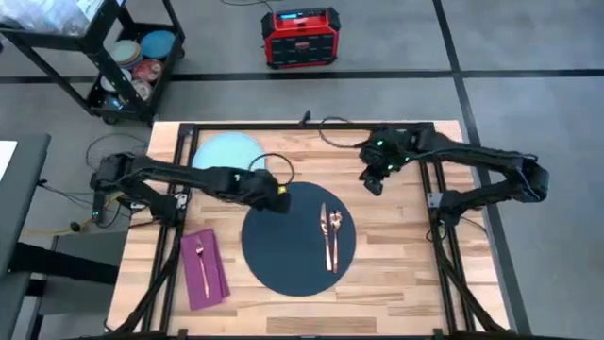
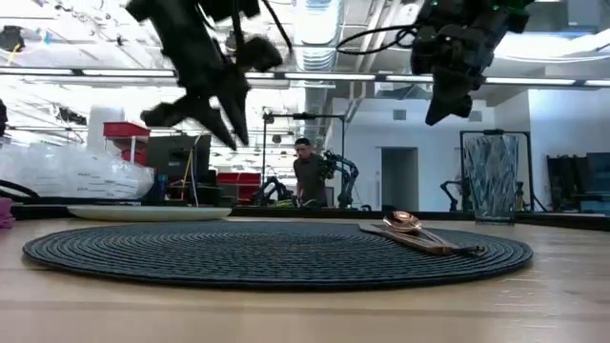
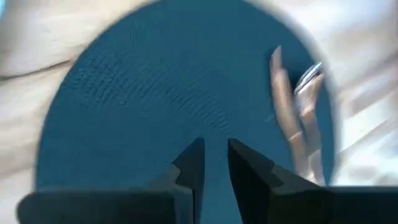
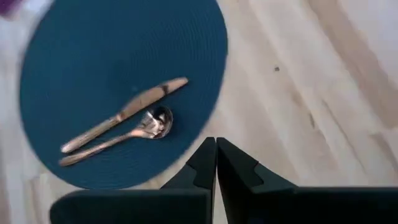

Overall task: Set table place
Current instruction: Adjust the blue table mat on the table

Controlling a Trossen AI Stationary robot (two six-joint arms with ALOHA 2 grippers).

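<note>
both hands are empty: left hand (image 1: 280, 196) slightly apart above the mat (image 1: 283, 260), right hand (image 1: 375, 184) together; the plate (image 1: 226, 151) could slip if pinched badly.

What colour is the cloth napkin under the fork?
Magenta: the cloth napkin shows best in the high view.

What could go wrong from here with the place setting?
1. The knife and spoon lie on the mat, where the plate likely goes; it could land on them.
2. The left gripper hovers over the mat's edge, near the plate; a low sweep might nudge either.
</note>
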